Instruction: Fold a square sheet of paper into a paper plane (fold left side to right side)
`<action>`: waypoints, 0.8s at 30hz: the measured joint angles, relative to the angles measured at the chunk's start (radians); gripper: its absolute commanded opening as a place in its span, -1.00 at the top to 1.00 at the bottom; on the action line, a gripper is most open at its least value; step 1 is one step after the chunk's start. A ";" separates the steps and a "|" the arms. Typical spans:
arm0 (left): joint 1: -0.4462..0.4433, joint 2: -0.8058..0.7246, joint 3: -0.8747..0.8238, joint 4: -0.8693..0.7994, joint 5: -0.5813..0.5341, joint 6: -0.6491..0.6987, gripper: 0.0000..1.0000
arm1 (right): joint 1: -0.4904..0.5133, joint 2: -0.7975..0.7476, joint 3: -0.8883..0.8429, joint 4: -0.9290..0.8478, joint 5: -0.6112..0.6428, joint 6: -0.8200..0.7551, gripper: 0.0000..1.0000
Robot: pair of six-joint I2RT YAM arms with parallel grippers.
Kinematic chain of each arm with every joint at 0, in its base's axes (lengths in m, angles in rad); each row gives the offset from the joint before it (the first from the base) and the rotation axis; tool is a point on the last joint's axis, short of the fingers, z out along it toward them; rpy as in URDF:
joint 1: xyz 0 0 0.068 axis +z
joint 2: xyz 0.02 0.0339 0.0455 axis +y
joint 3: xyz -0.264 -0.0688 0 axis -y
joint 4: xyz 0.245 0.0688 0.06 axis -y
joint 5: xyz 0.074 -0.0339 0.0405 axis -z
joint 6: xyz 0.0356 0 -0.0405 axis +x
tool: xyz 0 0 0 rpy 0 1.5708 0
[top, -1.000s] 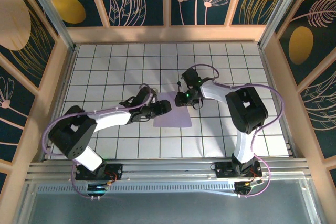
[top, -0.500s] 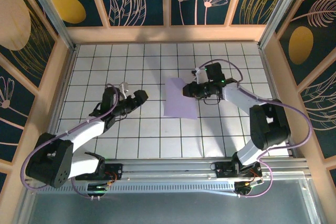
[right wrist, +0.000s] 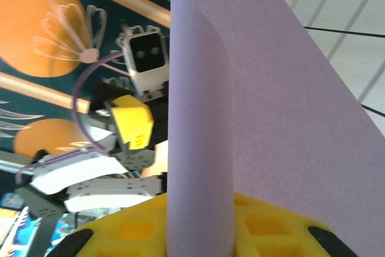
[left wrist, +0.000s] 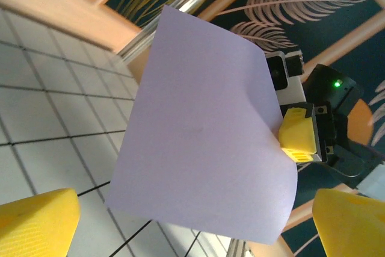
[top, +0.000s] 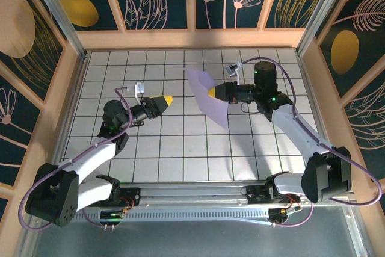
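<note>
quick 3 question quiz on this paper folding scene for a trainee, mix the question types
1. Fill in: the left gripper has its jaws ____.
2. True or false: the square sheet of paper lies flat on the table.
3. What grips the sheet? A) the left gripper B) the right gripper C) both grippers

Key: 1 open; 2 false, it is lifted off the tiles and curled; 3 B

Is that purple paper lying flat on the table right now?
No, the lavender sheet is held up off the tiles, curling, with one edge pinched in the right pincer.
</note>
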 measured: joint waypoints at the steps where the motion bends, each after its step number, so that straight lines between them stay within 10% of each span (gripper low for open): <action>1: 0.000 0.009 0.008 0.021 0.014 -0.005 -0.97 | 0.007 -0.010 0.000 0.038 -0.015 0.038 0.53; 17: -0.032 0.048 0.126 0.113 0.153 -0.015 -0.96 | 0.181 -0.032 0.055 0.395 -0.086 0.347 0.55; 24: -0.072 0.081 0.190 0.116 0.215 0.013 -0.07 | 0.155 0.003 0.057 0.397 -0.090 0.342 0.56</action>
